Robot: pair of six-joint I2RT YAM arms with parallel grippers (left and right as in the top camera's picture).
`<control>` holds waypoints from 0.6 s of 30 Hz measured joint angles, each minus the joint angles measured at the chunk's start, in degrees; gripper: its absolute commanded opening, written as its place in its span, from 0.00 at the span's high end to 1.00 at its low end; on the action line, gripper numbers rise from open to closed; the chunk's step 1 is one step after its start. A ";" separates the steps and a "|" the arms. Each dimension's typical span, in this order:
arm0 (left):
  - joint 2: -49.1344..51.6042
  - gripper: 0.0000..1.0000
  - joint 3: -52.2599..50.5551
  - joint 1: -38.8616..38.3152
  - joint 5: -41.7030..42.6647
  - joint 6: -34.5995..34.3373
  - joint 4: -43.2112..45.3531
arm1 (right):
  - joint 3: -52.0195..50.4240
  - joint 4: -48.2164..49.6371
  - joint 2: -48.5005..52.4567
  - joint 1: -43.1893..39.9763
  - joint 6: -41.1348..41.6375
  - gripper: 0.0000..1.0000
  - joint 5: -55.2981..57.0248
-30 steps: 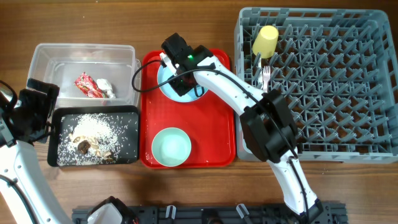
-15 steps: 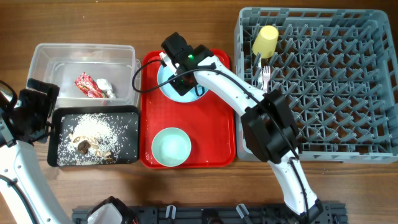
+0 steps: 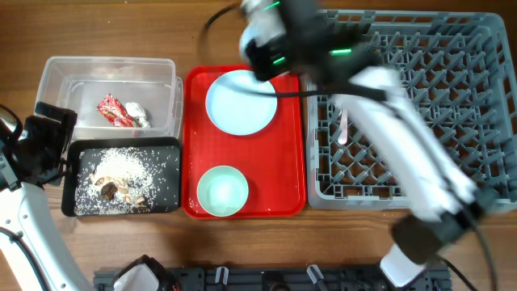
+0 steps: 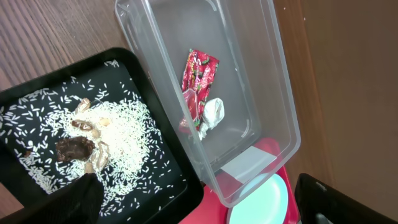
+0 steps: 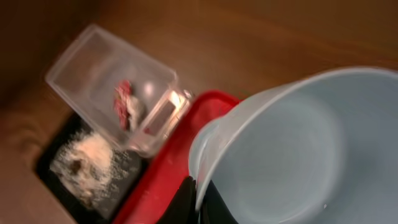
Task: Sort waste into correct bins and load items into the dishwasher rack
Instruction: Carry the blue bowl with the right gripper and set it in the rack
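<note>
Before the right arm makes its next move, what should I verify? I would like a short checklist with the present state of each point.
1. Right tool grips the bowl at its rim: ok.
2. Bowl looks free of scraps: ok.
3. Rack has free pegs on its right side: ok.
4. Rack corner under the right arm: cannot tell, the arm hides it.
5. Left tool open, empty, far from the rack: ok.
6. Wrapper and tissue in the tub, rice in the black tray: ok.
</note>
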 measured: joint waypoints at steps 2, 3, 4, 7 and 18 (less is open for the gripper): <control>0.00 0.00 0.00 0.00 0.00 0.00 0.02 | 0.59 -2.21 -3.96 -7.37 1.31 0.96 -9.22; 0.00 0.00 0.00 0.00 0.00 0.00 0.00 | 0.68 -4.02 -4.59 -10.69 1.49 0.96 -14.05; 0.00 0.00 0.00 0.00 0.02 0.00 0.00 | 0.68 -6.69 -4.76 -14.16 1.68 0.96 -20.09; 0.00 0.00 0.00 0.00 0.00 0.00 0.00 | -0.98 -12.09 -4.02 -24.30 -0.31 0.96 -36.06; 0.00 0.00 0.00 0.00 0.00 0.00 -0.07 | -19.54 -35.26 -3.69 -41.33 -31.47 0.96 -64.67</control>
